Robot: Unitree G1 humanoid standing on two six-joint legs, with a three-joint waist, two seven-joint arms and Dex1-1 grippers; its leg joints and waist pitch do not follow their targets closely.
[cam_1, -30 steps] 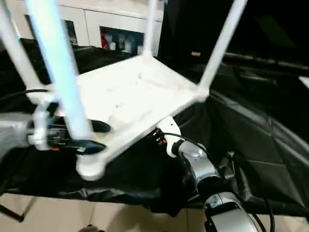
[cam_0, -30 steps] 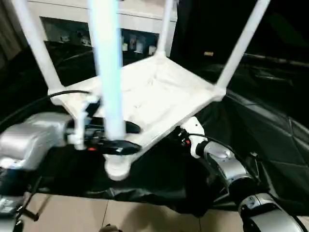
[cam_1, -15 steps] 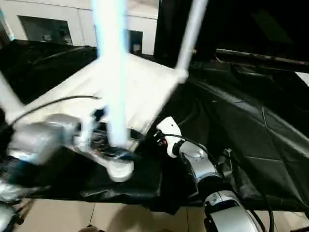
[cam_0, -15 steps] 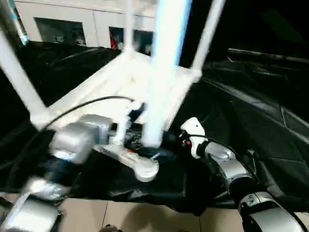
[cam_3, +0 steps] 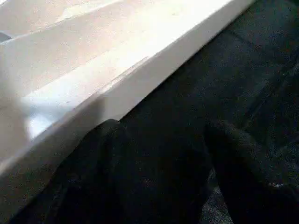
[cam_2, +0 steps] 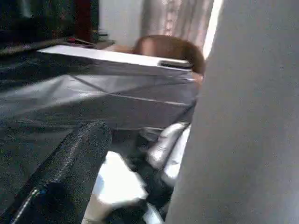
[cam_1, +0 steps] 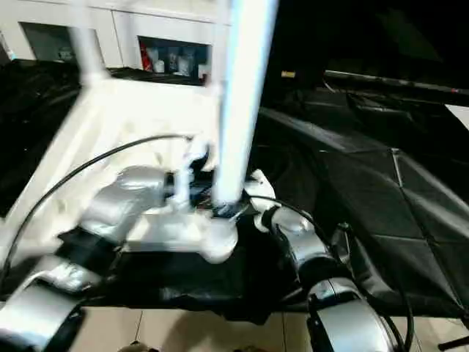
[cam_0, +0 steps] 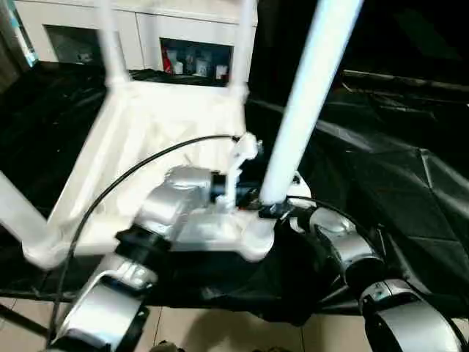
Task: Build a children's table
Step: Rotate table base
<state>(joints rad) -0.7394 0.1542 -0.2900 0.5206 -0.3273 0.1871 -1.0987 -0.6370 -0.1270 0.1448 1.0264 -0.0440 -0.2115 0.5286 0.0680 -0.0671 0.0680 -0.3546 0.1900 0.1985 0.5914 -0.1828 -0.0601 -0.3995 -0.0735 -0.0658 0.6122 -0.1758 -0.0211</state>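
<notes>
The white tabletop (cam_0: 168,125) lies underside up on the black-covered surface, its tubular legs standing upward. The nearest leg (cam_0: 300,110) rises from the corner socket (cam_0: 253,238) closest to me. My left arm reaches across the tabletop, and my left gripper (cam_0: 253,199) is open around that leg just above the socket. In the left wrist view one black finger (cam_2: 60,186) lies beside the leg (cam_2: 243,116). My right gripper (cam_3: 163,135) is open just below the tabletop's edge (cam_3: 140,79), with only black cloth between its fingers.
Black cloth (cam_0: 381,161) covers the whole work surface and folds down to a tiled floor (cam_0: 220,330). A white glass-door cabinet (cam_0: 146,22) stands behind. A black cable (cam_0: 110,191) loops from my left arm over the tabletop.
The tabletop has swung round: the nearest corner and its leg moved from the left across to the right, up against my right wrist. My left arm followed it. The right arm stayed put.
</notes>
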